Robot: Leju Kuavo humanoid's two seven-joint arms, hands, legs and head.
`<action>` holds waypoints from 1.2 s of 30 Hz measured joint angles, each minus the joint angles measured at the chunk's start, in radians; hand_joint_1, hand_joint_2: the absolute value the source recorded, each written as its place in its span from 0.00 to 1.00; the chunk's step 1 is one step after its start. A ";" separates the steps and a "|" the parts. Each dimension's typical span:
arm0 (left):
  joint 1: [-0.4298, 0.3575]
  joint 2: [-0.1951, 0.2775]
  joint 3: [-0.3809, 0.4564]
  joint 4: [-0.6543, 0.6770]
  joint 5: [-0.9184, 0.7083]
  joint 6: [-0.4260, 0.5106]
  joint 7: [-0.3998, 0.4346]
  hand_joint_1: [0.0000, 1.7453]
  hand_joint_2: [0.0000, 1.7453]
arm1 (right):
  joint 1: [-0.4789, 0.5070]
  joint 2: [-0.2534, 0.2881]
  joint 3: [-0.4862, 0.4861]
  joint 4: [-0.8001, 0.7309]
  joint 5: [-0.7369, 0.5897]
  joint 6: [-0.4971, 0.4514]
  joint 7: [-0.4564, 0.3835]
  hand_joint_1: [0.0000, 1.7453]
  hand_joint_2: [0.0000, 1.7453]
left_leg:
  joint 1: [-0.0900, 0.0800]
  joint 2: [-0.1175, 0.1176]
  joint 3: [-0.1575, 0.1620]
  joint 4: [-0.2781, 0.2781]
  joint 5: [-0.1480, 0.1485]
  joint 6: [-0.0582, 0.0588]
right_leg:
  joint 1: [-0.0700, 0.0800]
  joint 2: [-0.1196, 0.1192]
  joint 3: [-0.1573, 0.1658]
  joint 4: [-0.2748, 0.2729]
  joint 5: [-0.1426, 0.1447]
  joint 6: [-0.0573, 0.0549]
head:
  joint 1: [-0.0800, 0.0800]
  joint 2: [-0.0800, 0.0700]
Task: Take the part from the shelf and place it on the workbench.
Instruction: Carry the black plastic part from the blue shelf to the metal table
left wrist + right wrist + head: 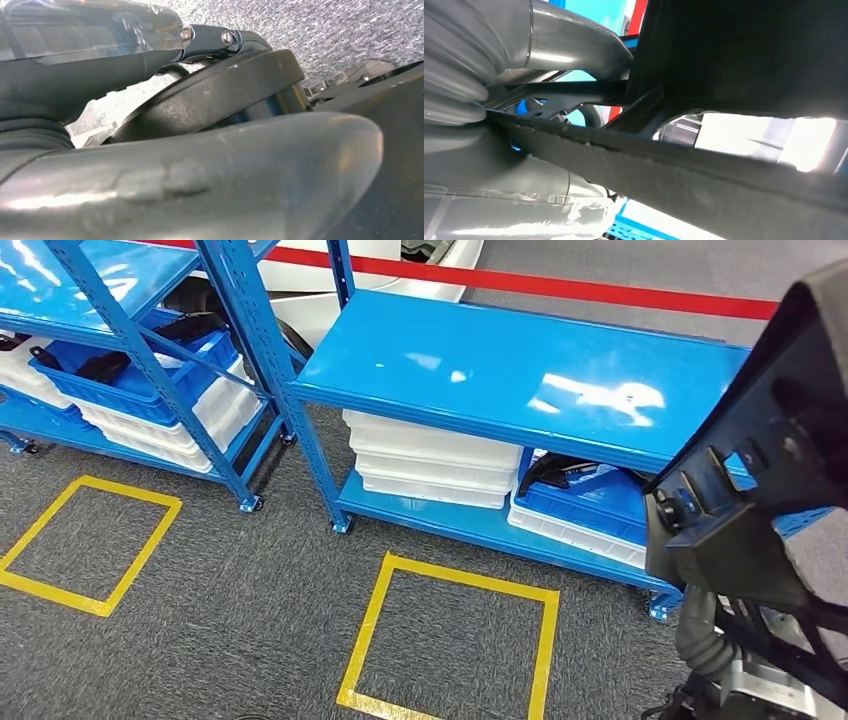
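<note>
Right hand (499, 165): fingers clamped on black part (770, 430), held up at right of head view, in front of blue shelf (520, 375). Left hand (190, 190): thumb close to lens beside dark rounded body; fingers apart or together cannot tell. Grey carpet floor (250, 620): yellow tape squares (450, 640). Shelf lower tier: white bins (430, 465), blue bin (590, 505) with black parts. Second shelf (120, 330) at left, stacked bins. Red stripe (560, 285) beyond.
</note>
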 joint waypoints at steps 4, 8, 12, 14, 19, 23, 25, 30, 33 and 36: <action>-0.003 0.000 0.000 0.000 0.000 0.001 -0.007 0.00 0.00 | 0.007 0.000 0.000 0.000 0.007 0.000 -0.001 1.00 1.00 | 0.004 0.005 -0.024 -0.021 0.025 0.026 | -0.004 0.009 -0.045 0.124 -0.120 0.016 | 0.006 0.000; -0.004 0.000 0.000 0.000 -0.001 0.006 -0.013 0.00 0.00 | 0.015 0.000 0.000 0.000 0.014 0.000 0.006 1.00 1.00 | 0.002 0.012 -0.065 -0.001 0.042 0.029 | -0.006 0.011 -0.049 0.263 -0.159 0.021 | 0.012 0.000; -0.004 0.000 0.000 -0.002 -0.001 0.012 -0.026 0.00 0.00 | 0.016 0.000 0.000 -0.008 0.024 0.000 0.020 1.00 1.00 | 0.001 0.012 -0.096 0.025 0.052 0.018 | -0.002 0.016 0.100 0.030 -0.089 0.009 | 0.011 0.000; -0.004 -0.001 0.000 -0.003 -0.003 0.014 -0.029 0.00 0.00 | 0.017 -0.001 -0.001 -0.013 0.030 0.000 0.024 1.00 1.00 | 0.001 0.012 -0.105 0.027 0.067 0.005 | 0.004 0.019 0.114 -0.006 -0.089 0.005 | 0.011 0.000; -0.006 0.000 0.000 -0.003 -0.009 0.013 -0.030 0.00 0.00 | 0.017 0.000 -0.004 -0.017 0.032 0.000 0.020 1.00 1.00 | 0.004 0.007 -0.147 0.129 -0.043 -0.021 | -0.004 0.010 0.079 -0.030 -0.049 -0.026 | 0.006 0.000; -0.007 0.000 0.000 -0.002 -0.012 0.013 -0.029 0.00 0.00 | 0.019 0.001 -0.012 -0.017 0.026 0.000 0.011 1.00 1.00 | 0.008 0.008 -0.151 0.302 -0.101 -0.030 | -0.003 0.005 0.016 -0.012 -0.013 -0.030 | 0.001 0.000; -0.006 0.000 0.000 -0.002 -0.012 0.013 -0.028 0.00 0.00 | 0.019 0.001 -0.015 -0.017 0.023 0.000 0.009 1.00 1.00 | 0.012 0.007 -0.080 0.230 -0.040 -0.030 | -0.004 0.005 -0.018 0.000 0.005 -0.025 | 0.000 0.000; -0.007 -0.001 0.000 -0.001 -0.012 0.009 -0.028 0.00 0.00 | 0.019 0.003 -0.020 -0.017 0.020 0.000 0.004 1.00 1.00 | 0.005 0.002 0.060 -0.014 -0.053 -0.005 | -0.003 0.003 -0.052 0.013 0.051 0.004 | -0.004 0.000; -0.008 -0.003 -0.001 -0.001 -0.017 0.011 -0.032 0.00 0.00 | 0.020 0.003 -0.025 -0.016 0.019 0.000 0.003 1.00 1.00 | 0.008 0.010 0.025 -0.023 -0.018 0.023 | -0.007 0.009 -0.070 0.048 -0.002 0.019 | 0.002 0.000; -0.009 -0.004 -0.001 -0.001 -0.021 0.012 -0.036 0.00 0.00 | 0.021 0.003 -0.030 -0.016 0.017 0.000 0.004 1.00 1.00 | 0.007 0.014 -0.021 -0.024 0.020 0.034 | -0.009 0.012 -0.101 0.211 -0.142 0.027 | 0.010 0.000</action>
